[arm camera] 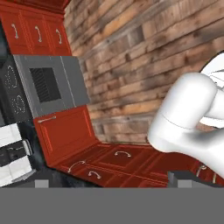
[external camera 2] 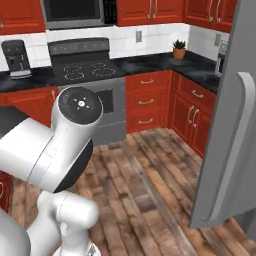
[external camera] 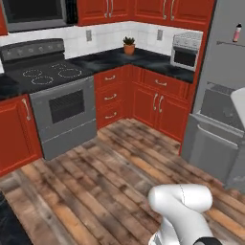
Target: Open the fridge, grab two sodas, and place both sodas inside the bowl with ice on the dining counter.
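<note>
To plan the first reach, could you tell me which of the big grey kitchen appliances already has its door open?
The fridge at the right: its door is swung out, showing shelves and a soda. The stove's oven door is shut.

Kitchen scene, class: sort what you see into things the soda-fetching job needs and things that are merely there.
Needed for the job:
- fridge, door already open
- soda on an upper fridge shelf

Merely there:
- stove
- potted plant
- toaster oven
- coffee maker
- microwave
- red cabinets
</note>
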Robot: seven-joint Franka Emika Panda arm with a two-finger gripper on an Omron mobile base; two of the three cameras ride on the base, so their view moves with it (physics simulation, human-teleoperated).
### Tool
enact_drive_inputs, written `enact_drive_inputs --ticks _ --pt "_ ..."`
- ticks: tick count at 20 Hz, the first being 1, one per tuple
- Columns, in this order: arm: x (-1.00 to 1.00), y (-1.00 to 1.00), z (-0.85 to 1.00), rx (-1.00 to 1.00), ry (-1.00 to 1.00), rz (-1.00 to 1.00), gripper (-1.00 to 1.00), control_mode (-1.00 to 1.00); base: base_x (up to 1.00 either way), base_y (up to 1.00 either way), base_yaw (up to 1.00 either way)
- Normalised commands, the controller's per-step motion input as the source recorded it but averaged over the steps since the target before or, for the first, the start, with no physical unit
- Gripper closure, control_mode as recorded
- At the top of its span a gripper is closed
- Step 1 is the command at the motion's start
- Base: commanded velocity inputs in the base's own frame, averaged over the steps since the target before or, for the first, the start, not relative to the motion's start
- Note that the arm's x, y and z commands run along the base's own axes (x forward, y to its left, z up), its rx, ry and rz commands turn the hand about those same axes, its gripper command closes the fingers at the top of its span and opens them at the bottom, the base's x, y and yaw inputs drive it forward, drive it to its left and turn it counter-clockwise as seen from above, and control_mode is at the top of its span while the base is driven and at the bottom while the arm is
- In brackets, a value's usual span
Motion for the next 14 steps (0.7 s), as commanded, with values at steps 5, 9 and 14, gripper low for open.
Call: enact_drive_inputs --ticks 5,9,14 --pt "0.0 0.0 0.0 0.0 0.0 0.0 -1.0 1.0 0.05 0.19 -0.61" --pt "0.0 0.0 0.0 0.0 0.0 0.0 -1.0 1.0 0.04 0.4 -0.6" --pt "0.0 0.0 0.0 0.0 0.0 0.0 -1.0 1.0 0.14 0.66 -0.5"
